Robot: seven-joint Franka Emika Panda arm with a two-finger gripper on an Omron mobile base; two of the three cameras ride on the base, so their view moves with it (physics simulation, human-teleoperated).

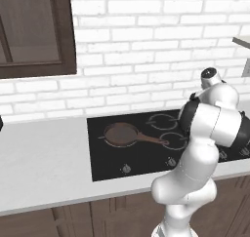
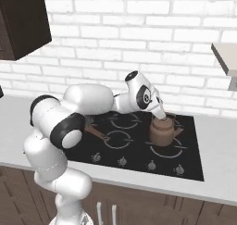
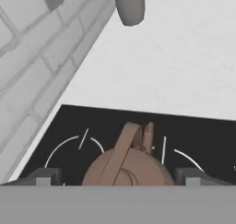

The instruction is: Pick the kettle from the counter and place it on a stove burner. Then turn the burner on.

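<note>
The copper-brown kettle [image 2: 163, 131] stands upright on the black cooktop, on the back right stove burner [image 2: 172, 150], a grey ring with no red glow. My gripper [image 2: 161, 114] hangs just above the lid, slanting down from the left. In the hand view the kettle [image 3: 131, 165] sits between my two fingertips [image 3: 46, 176], which are spread wide on either side of its arched handle without touching it. The gripper [image 3: 118, 177] is open. The ring's arcs [image 3: 64, 147] show on both sides of the kettle. The pale counter [image 2: 217, 140] runs around the cooktop.
A flat brown frying pan [image 1: 122, 133] lies on the left burner, its handle pointing right. Small control knobs [image 2: 122, 161] line the cooktop's front edge. White brick wall behind. A shelf [image 2: 226, 55] juts out at the right. A grey rounded object [image 3: 130, 6] stands on the counter beyond.
</note>
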